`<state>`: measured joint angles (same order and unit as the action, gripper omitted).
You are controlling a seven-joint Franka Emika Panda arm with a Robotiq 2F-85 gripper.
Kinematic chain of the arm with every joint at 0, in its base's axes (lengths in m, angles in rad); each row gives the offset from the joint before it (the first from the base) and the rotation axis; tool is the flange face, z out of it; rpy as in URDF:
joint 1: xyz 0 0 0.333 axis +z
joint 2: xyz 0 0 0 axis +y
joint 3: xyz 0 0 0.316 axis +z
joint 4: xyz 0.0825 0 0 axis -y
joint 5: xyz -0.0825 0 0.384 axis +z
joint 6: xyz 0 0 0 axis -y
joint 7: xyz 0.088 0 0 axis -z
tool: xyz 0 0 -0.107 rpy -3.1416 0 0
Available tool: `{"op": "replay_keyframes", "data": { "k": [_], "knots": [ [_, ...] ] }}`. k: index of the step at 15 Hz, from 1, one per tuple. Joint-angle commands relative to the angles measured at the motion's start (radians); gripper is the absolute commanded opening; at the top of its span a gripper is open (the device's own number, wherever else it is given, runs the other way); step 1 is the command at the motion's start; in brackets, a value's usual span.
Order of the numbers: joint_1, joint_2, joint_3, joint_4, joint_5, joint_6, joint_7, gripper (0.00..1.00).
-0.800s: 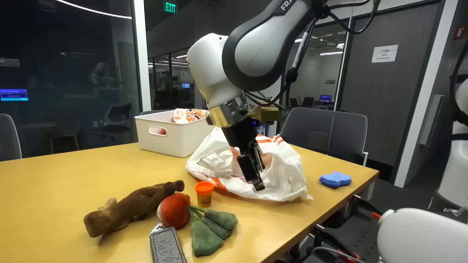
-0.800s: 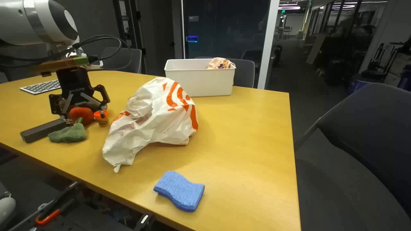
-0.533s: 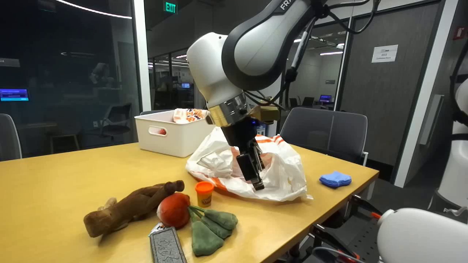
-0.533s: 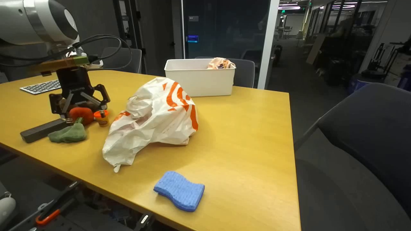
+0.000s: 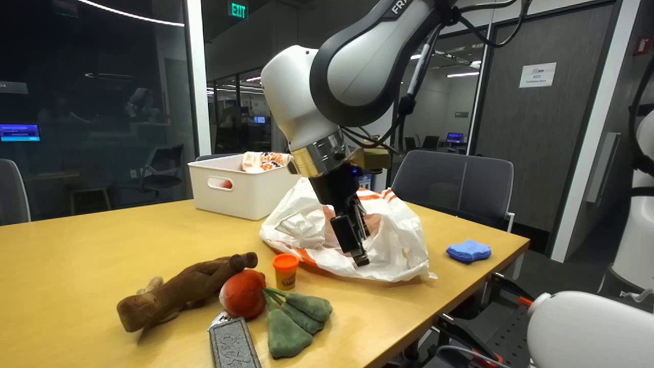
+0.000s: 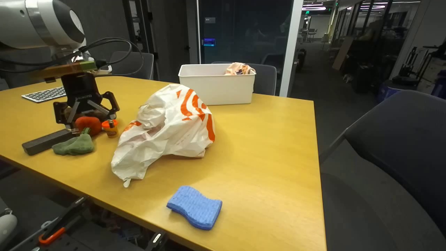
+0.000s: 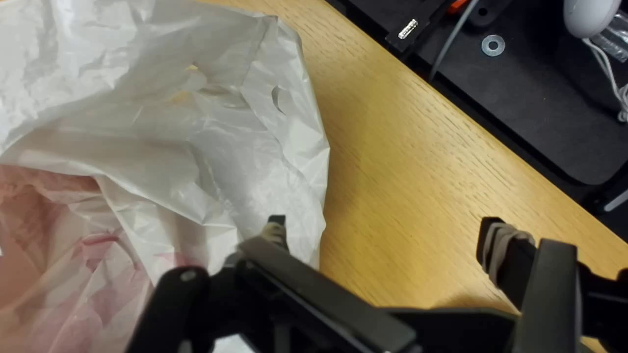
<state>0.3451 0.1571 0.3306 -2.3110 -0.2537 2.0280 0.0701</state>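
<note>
My gripper (image 7: 384,229) stands open, with only wooden tabletop seen between its band-wrapped fingers (image 7: 500,245). Nearest to it is a crumpled white plastic bag (image 7: 235,147) with orange markings. In the wrist view one finger overlaps the bag's edge; whether they touch I cannot tell. An exterior view has the gripper (image 5: 360,253) pointing down in front of the bag (image 5: 398,255). To one side lie an orange-lidded tub (image 5: 285,273), a red plush vegetable (image 5: 242,295) with green leaves (image 5: 288,327), a brown plush toy (image 5: 189,286) and a grey block (image 5: 234,342).
A white bin (image 6: 217,85) with a patterned cloth (image 6: 239,69) stands behind the bag. A blue sponge (image 6: 195,207) lies near the table's edge. A keyboard (image 6: 43,94) is at the far side, and chairs (image 5: 454,186) surround the table.
The arm and gripper have held still since the oldest frames. The bag and the other objects have not moved.
</note>
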Motion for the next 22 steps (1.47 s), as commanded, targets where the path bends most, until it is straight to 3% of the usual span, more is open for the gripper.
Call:
{"op": "replay_keyframes", "data": {
  "k": [1,6,8,11,18,22],
  "knots": [
    [0.007,0.013,0.002,0.010,0.012,0.025,-0.011,1.00],
    [0.082,0.097,0.063,0.130,0.001,0.080,-0.029,1.00],
    [0.129,0.146,0.062,0.201,-0.105,0.040,-0.013,1.00],
    [0.163,0.212,0.039,0.298,-0.229,-0.055,-0.088,1.00],
    [0.138,0.291,0.016,0.408,-0.332,-0.071,-0.389,1.00],
    [0.102,0.318,0.005,0.407,-0.331,-0.033,-0.514,1.00]
  ]
}}
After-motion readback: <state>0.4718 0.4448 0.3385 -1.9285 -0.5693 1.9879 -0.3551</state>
